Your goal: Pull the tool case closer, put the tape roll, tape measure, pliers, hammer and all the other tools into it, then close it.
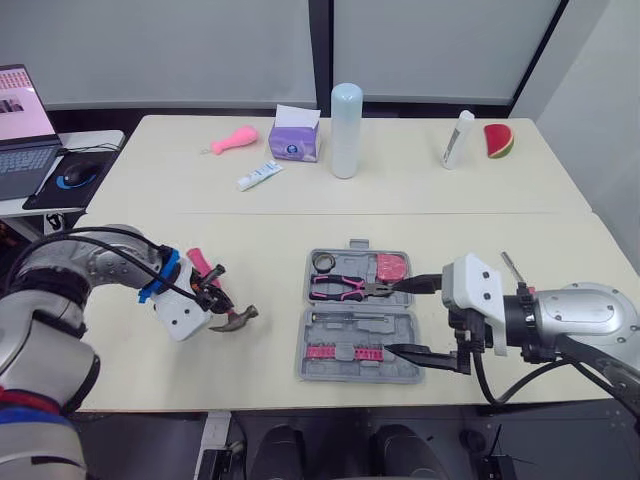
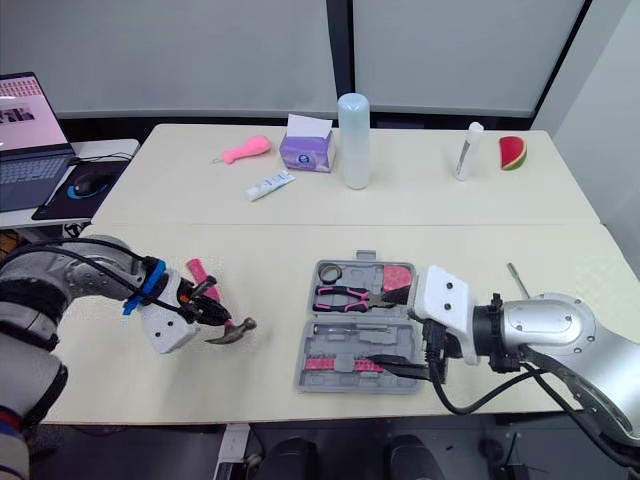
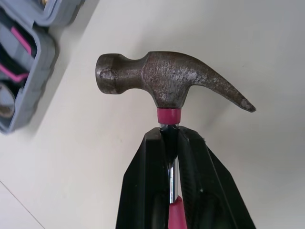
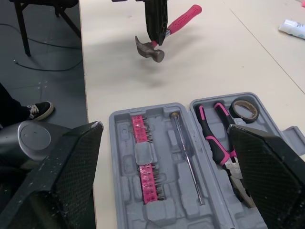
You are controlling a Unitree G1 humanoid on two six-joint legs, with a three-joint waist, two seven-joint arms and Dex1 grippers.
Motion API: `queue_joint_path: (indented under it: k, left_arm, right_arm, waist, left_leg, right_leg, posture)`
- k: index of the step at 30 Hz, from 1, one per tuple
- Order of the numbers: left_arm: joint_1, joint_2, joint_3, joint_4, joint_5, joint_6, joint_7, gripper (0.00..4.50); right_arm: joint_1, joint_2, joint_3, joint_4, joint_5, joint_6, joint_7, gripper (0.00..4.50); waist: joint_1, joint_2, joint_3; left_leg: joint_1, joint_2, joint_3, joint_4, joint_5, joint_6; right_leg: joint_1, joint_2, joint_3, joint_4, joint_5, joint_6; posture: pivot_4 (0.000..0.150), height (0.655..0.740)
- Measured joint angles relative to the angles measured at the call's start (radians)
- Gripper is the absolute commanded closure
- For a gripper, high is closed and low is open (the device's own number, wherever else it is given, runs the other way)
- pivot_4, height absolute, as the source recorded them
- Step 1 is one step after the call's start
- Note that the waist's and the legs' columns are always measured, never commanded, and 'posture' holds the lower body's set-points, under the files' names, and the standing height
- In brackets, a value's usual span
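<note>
The hammer (image 1: 232, 318) hangs tilted, head lowest, above the table (image 1: 400, 200) toward its front-left corner, its shaft clamped in the left gripper (image 1: 213, 298) on a bent arm. The tool case (image 1: 350, 377) lies open mid-front. The right gripper (image 1: 412, 318) reaches in level, fingers spread wide at the case's right end.

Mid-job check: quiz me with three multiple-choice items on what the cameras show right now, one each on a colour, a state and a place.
1. The handle of the hammer is:
A blue; B pink; C yellow.
2. The left tool is:
A open; B shut on nothing; C shut on the hammer.
3. The pliers lie:
A in the open tool case; B in the left tool; C under the hammer.

Answers:
1 B: the grip behind the left tool is pink.
2 C: its fingers clamp the neck just below the head.
3 A: they sit in the case half that also holds the tape roll.
</note>
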Motion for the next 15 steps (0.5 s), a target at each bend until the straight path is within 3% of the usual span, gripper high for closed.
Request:
queue_joint_path:
  k: [3, 6, 10, 15]
  left_arm:
    - [0.196, 0.079, 0.062, -0.263, -0.229, 0.309, -0.114, 4.50]
    - [0.344, 0.153, 0.129, -0.515, -0.349, 0.611, -0.158, 4.50]
    - [0.479, 0.223, 0.238, -0.786, -0.409, 0.977, -0.150, 4.50]
    - [0.583, 0.235, 0.348, -1.021, -0.469, 1.408, -0.110, 4.50]
  right_arm:
    - [-0.016, 0.013, 0.033, 0.002, -0.015, 0.004, -0.008, 0.00]
    - [-0.038, 0.025, 0.060, 0.005, -0.032, 0.003, -0.009, 0.00]
    - [-0.062, 0.038, 0.088, 0.014, -0.048, 0.002, -0.008, 0.00]
    - [-0.088, 0.048, 0.128, 0.024, -0.073, 0.002, -0.005, 0.00]
  waist:
    - [-0.016, 0.000, 0.000]
    - [-0.019, 0.000, 0.000]
    - [-0.016, 0.000, 0.000]
    - [-0.014, 0.000, 0.000]
  left_leg:
    - [-0.001, 0.000, -0.002, 0.000, 0.000, 0.000]
    - [-0.002, 0.000, -0.006, 0.000, 0.000, 0.000]
    - [-0.002, -0.001, -0.007, 0.000, 0.000, 0.000]
    - [-0.003, -0.002, -0.008, 0.000, 0.000, 0.000]
  right_leg:
    - [-0.001, -0.004, -0.008, 0.001, 0.000, 0.000]
    - [-0.001, -0.006, -0.017, 0.001, 0.000, 0.000]
    - [0.001, -0.006, -0.018, 0.000, 0.000, 0.000]
    - [0.001, -0.005, -0.018, 0.000, 0.000, 0.000]
  posture:
    - [0.150, 0.7075]
    - [0.150, 0.7075]
    - [0.150, 0.7075]
    - [0.150, 0.7075]
